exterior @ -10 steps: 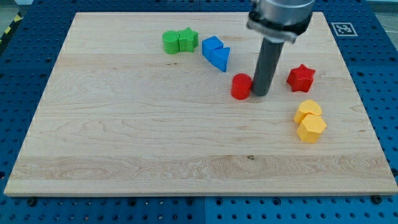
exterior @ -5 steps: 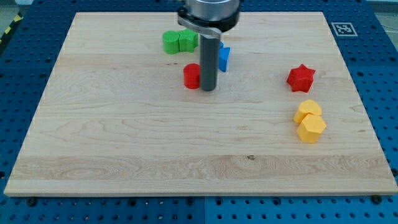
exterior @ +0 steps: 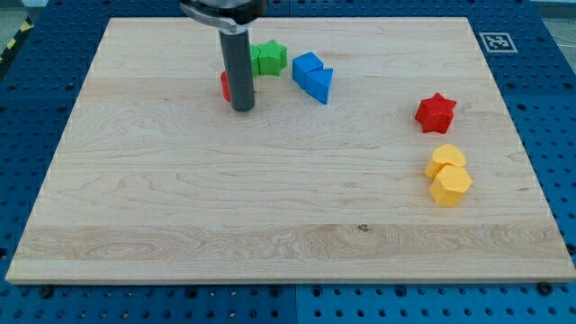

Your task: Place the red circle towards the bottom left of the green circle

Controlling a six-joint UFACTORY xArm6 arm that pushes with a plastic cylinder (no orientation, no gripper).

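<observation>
The red circle (exterior: 225, 86) sits at the view's upper middle, mostly hidden behind my dark rod; only its left edge shows. My tip (exterior: 242, 108) rests on the board at the red circle's right side, touching or nearly touching it. The green circle is hidden behind the rod, just above the red circle; a sliver of green (exterior: 254, 61) shows beside the rod. The green star (exterior: 270, 57) sits right of it.
Two blue blocks (exterior: 312, 76) lie right of the green star. A red star (exterior: 436, 112) is at the right, with two yellow blocks (exterior: 448, 175) below it. The wooden board (exterior: 180, 225) lies on a blue perforated table.
My rod has moved left across the board, pushing the red circle from below the blue blocks to below the green circle. The other blocks have not moved.
</observation>
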